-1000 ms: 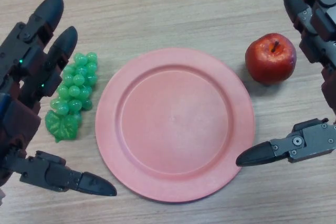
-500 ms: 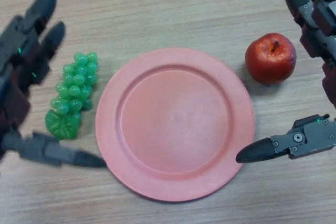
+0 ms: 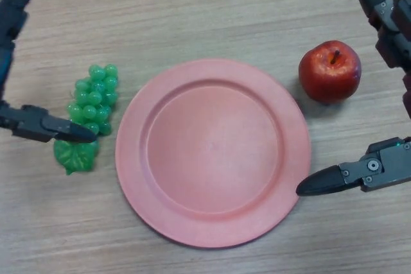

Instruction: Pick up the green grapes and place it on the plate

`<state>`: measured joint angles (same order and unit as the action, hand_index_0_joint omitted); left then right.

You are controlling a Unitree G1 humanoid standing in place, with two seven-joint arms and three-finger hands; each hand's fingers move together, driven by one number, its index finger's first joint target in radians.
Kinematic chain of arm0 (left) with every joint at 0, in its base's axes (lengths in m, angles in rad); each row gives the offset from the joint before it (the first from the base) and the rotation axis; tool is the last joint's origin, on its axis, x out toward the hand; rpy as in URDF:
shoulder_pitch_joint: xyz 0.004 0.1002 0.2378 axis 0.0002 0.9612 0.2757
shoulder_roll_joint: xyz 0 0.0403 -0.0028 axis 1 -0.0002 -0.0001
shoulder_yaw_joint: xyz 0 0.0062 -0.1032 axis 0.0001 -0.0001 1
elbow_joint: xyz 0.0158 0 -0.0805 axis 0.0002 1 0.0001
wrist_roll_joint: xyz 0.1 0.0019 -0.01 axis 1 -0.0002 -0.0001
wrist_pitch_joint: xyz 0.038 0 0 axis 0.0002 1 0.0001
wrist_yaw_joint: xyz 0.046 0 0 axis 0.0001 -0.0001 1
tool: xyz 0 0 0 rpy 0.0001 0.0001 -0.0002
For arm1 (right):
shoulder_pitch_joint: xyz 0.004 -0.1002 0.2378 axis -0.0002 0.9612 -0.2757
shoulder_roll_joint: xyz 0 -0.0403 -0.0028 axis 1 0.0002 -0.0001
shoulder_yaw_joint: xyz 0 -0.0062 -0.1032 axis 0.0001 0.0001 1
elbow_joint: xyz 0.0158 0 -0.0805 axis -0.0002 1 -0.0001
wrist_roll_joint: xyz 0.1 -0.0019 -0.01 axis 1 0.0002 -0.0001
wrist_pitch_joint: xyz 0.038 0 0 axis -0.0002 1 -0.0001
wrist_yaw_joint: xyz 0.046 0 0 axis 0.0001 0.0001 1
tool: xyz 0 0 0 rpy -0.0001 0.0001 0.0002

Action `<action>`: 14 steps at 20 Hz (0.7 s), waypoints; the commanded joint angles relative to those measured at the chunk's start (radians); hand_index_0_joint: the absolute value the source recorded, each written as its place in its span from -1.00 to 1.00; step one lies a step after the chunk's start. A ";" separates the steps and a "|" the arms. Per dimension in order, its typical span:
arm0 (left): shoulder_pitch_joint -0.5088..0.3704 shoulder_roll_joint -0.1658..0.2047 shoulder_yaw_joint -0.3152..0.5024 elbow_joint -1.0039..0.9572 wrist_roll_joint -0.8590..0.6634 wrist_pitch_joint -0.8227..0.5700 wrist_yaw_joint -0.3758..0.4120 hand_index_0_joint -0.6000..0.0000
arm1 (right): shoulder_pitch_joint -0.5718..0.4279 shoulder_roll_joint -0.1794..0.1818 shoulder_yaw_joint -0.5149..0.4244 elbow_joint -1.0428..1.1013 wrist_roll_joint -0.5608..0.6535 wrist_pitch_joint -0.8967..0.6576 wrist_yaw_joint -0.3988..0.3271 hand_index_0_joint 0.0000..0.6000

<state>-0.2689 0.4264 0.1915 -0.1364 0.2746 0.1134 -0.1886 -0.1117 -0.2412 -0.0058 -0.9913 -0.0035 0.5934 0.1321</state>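
— Where are the green grapes (image 3: 92, 104)?
— On the table (image 3: 212, 11) near its left edge, just left of the pink plate (image 3: 212, 152), not on it.
— And the left hand (image 3: 38, 124)?
— Spread open, thumb tip over the bunch's lower end, gripping nothing.
— The right hand (image 3: 379, 171)?
— Open too, at the right edge beside the red apple (image 3: 330, 71).

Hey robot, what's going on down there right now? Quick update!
Both hands open, left hand beside green grapes, right hand idle. Grapes on table, not gripped. Plate bare; apple off to the side.
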 commanded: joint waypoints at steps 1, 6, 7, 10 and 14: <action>-0.047 0.043 0.032 0.019 0.035 -0.135 0.073 1.00 | -0.014 -0.017 -0.054 -0.056 0.030 -0.112 -0.005 -1.00; -0.104 0.030 -0.021 0.192 0.100 -0.215 0.121 1.00 | -0.026 -0.025 -0.088 -0.051 0.063 -0.094 -0.016 -1.00; -0.111 0.031 -0.028 0.214 0.119 -0.225 0.128 1.00 | -0.024 -0.025 -0.088 -0.048 0.062 -0.099 -0.017 -1.00; -0.119 0.043 -0.054 0.305 0.241 -0.287 0.129 1.00 | -0.022 -0.027 -0.099 -0.044 0.072 -0.106 -0.018 -1.00; -0.115 0.038 -0.059 0.338 0.283 -0.279 0.109 -0.50 | -0.024 -0.030 -0.106 -0.040 0.078 -0.102 -0.021 -1.00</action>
<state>-0.3516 0.4149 0.0753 0.2348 0.5336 -0.0913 -0.1150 -0.1153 -0.2509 -0.0652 -0.9875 0.0420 0.5945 0.1371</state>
